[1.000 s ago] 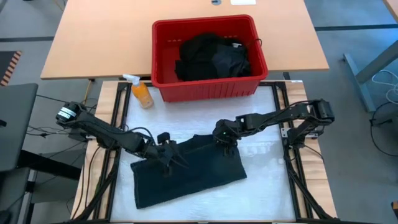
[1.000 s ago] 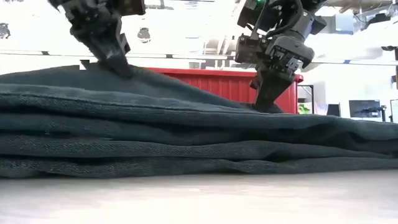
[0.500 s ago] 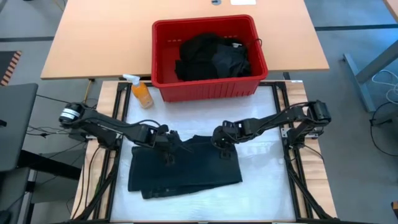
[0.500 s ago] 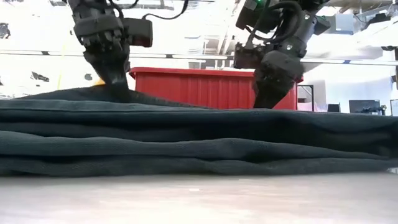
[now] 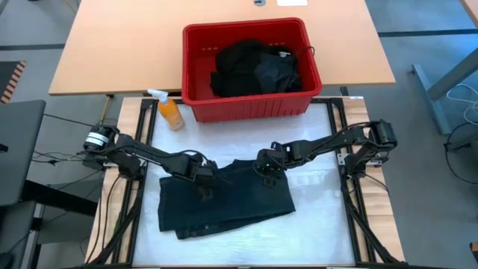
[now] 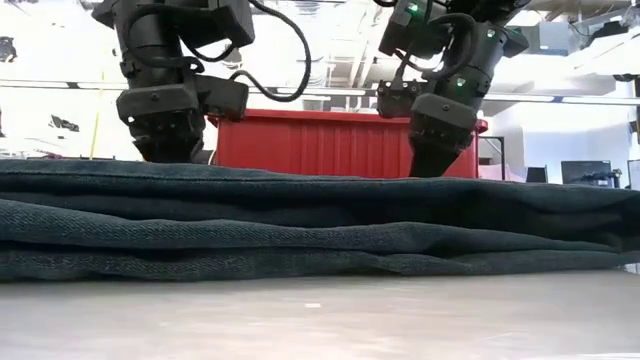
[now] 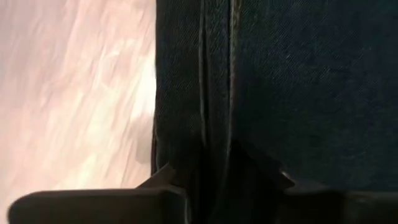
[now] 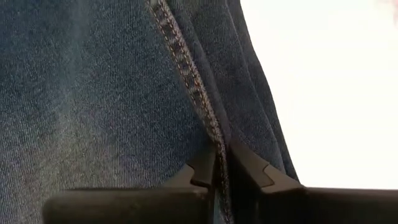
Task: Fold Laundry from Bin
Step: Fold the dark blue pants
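cloth (image 5: pixel 224 198): folded, lower centre, long axis left-right | left claw (image 5: pixel 203 178): we pinch its far edge, jaws closed on a fold | right claw (image 5: pixel 263 169): narrow on the hem, level with left | bin (image 5: pixel 246 104): beyond, top centre, more laundry (image 5: pixel 254 69) inside

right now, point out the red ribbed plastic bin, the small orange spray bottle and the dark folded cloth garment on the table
red ribbed plastic bin (image 5: pixel 196 45) high view, left wall
small orange spray bottle (image 5: pixel 172 114) high view, body
dark folded cloth garment (image 5: pixel 239 202) high view, top layer
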`<state>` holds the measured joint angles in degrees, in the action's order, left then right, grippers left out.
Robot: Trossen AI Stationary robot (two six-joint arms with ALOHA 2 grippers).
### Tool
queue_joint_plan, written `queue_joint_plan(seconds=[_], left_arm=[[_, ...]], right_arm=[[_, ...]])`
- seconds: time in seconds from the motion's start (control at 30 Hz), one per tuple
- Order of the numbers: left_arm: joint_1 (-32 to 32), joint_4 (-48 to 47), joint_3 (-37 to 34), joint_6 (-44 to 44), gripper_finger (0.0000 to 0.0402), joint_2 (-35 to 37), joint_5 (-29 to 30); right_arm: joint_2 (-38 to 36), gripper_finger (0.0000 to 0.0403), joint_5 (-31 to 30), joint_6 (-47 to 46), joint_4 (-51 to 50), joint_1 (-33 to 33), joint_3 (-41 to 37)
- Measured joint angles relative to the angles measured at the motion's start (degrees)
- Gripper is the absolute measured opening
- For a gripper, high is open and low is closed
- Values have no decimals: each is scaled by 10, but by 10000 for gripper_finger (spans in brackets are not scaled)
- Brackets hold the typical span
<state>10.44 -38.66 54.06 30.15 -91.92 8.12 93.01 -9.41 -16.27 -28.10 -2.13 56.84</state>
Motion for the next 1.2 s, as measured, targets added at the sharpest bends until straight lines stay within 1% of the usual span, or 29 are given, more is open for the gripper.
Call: queue_joint_plan(seconds=[0.13,0.23,0.3,0.37,0.43,0.53,0.6,0.7,0.77,0.87,0.93,1.07,1.13,1.2], left_arm=[[0,-17,0,3,116,19,-3],[1,-60,11,5,137,41,-3],[3,-80,21,13,149,58,7],[10,-76,24,26,158,79,22],[27,-59,24,42,163,96,34],[76,-15,24,62,164,103,57],[118,21,22,72,165,103,92],[178,125,0,83,165,94,154],[213,195,-18,83,165,80,178],[239,287,-38,103,165,44,200],[249,303,-46,127,165,9,202],[249,322,-45,168,165,-67,160],[249,323,-44,187,165,-95,145],[250,331,-42,203,165,-112,131]], right_arm=[[0,99,-19,1,-8,0,13],[0,133,-45,11,-33,0,32],[0,156,-60,16,-56,0,48],[0,178,-68,21,-71,1,63],[0,197,-75,26,-86,1,74],[-3,218,-76,25,-93,-3,79],[-4,224,-86,18,-94,-12,79],[-7,224,-130,11,-86,-41,75],[-11,220,-152,9,-69,-60,72],[-20,208,-158,-6,-30,-84,54],[-26,196,-153,-18,13,-95,33],[-31,161,-118,-29,111,-103,-30],[-31,140,-104,-36,144,-92,-65],[-31,119,-102,-55,172,-70,-101]])
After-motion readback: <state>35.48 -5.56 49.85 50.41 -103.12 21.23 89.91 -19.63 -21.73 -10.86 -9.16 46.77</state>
